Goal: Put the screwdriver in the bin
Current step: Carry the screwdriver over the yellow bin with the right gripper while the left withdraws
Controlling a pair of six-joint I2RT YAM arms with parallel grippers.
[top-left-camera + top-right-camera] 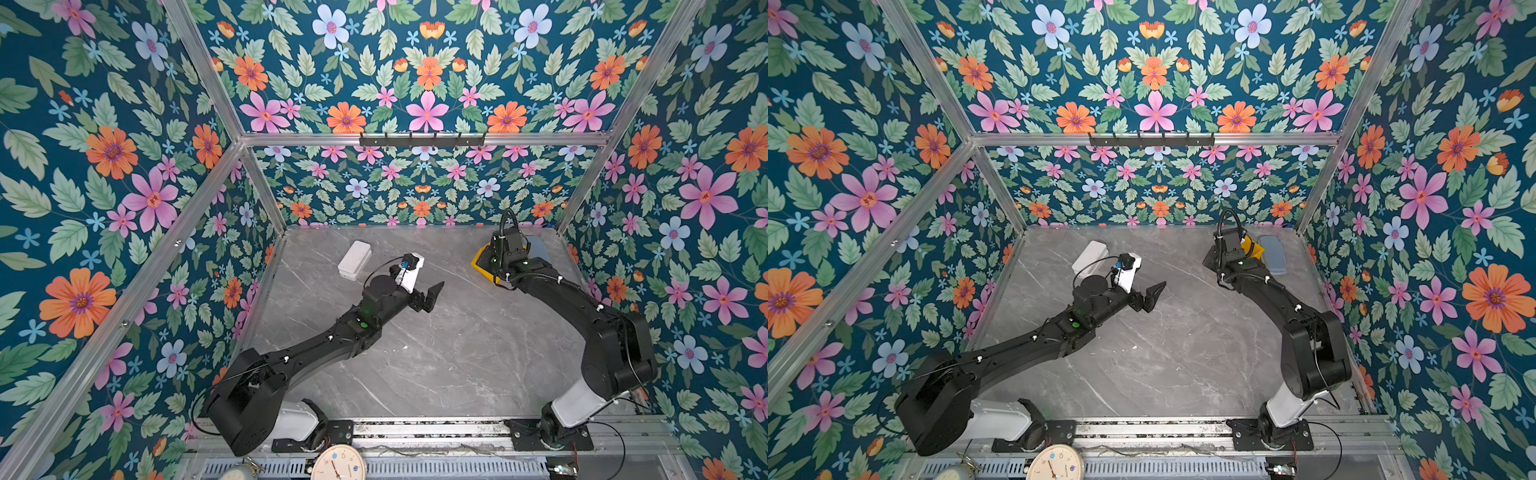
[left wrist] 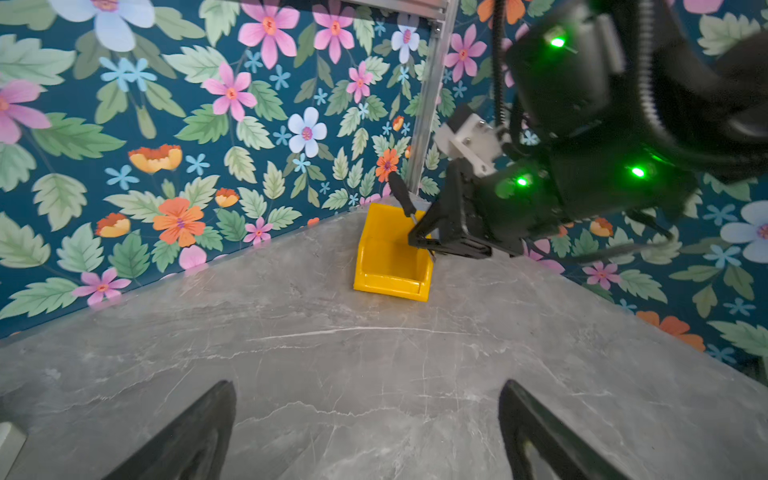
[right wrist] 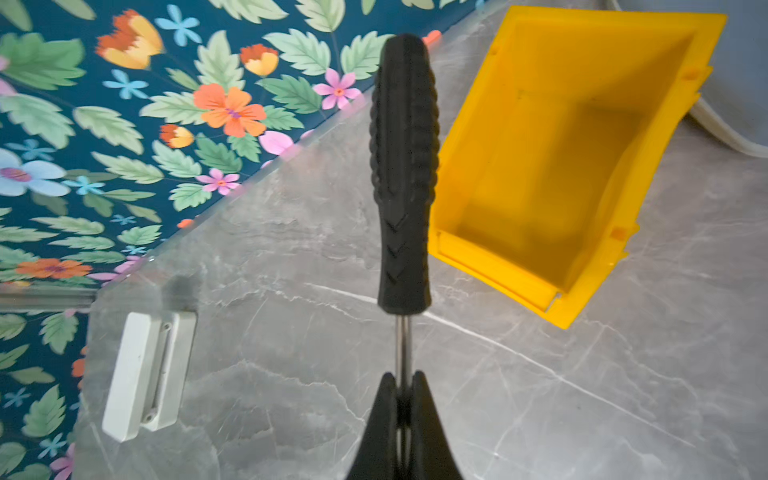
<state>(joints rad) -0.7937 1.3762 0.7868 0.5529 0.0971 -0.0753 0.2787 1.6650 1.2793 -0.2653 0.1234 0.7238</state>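
The right arm (image 1: 582,307) reaches to the far right corner of the desk (image 1: 457,353), where its jaws are clamped tight on the thin metal shaft of the screwdriver (image 3: 405,166). The ribbed black handle points away from the jaws. The tool is held in the air, clear of the desk and not yet inside the yellow bin (image 3: 540,145). In the right wrist view the handle lies just beside the bin's cut-down front corner. In the left wrist view the screwdriver (image 2: 401,197) stands tilted near the bin's (image 2: 390,253) tall back wall. Whether it hangs over the rim cannot be told. In a top view the bin (image 1: 1252,247) sits upright on the desk, mostly hidden behind the right wrist, with a flat grey-blue case (image 1: 1273,253) just beside it. The left arm (image 1: 311,353) stretches toward the middle of the desk, its jaws spread wide and holding nothing above bare marble. A white rectangular box (image 1: 354,259) lies near the far edge, well apart from the bin.
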